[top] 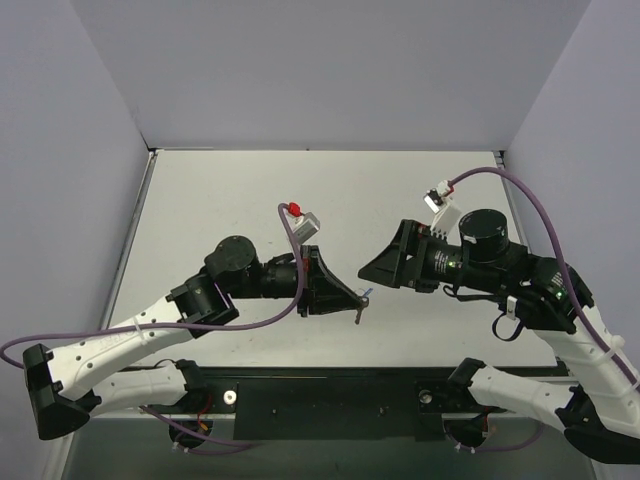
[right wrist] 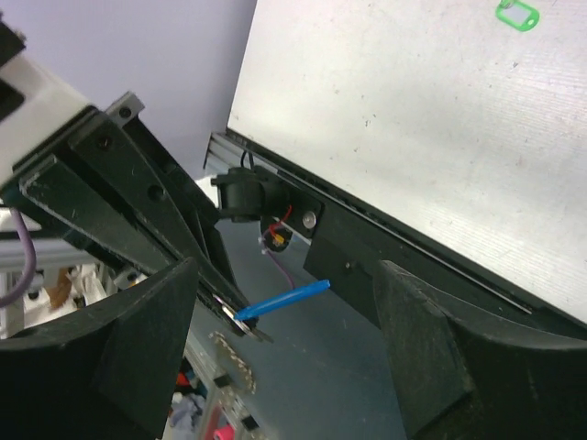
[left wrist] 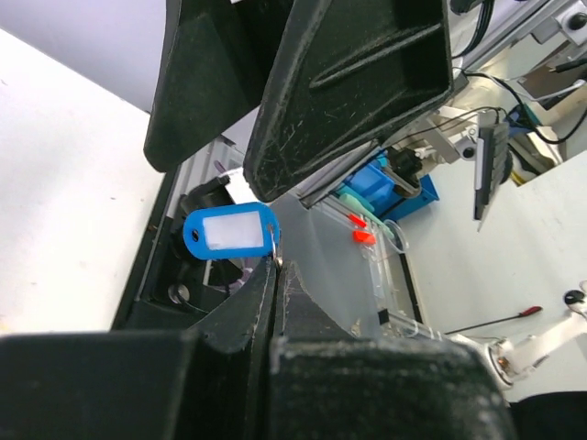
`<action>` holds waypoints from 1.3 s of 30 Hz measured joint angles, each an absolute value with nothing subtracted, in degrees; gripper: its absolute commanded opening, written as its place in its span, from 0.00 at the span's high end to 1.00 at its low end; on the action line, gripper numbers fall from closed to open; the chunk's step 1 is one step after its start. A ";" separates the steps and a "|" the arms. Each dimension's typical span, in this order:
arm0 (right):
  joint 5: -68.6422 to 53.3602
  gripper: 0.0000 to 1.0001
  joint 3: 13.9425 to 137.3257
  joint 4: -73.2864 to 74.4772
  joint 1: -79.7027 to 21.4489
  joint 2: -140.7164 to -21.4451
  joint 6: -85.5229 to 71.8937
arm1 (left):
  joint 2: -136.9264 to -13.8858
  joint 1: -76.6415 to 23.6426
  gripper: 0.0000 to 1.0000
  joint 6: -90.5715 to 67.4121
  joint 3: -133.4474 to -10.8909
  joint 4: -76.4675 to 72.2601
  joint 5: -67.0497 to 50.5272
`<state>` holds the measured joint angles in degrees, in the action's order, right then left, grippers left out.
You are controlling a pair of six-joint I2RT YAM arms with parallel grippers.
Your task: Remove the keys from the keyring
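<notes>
White surface, lavender walls: we found the left gripper pressed together on the blue keyring, aloft near the front edge. Its keys were too small to make out. Right gripper hung spread beside it; a green loop lay well apart.

Blue keyring at tip of left gripper, right gripper spread wide

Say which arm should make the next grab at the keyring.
Right. The left gripper is shut on the keyring, so it is busy. The right gripper is open and faces it, likely free to grab.
</notes>
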<state>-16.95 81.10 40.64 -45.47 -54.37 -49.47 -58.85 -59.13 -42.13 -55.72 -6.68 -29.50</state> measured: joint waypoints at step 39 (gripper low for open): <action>-33.50 0.71 73.45 30.96 -46.94 -49.43 -51.44 | -59.29 -55.00 1.00 -64.84 -52.82 -16.88 -39.33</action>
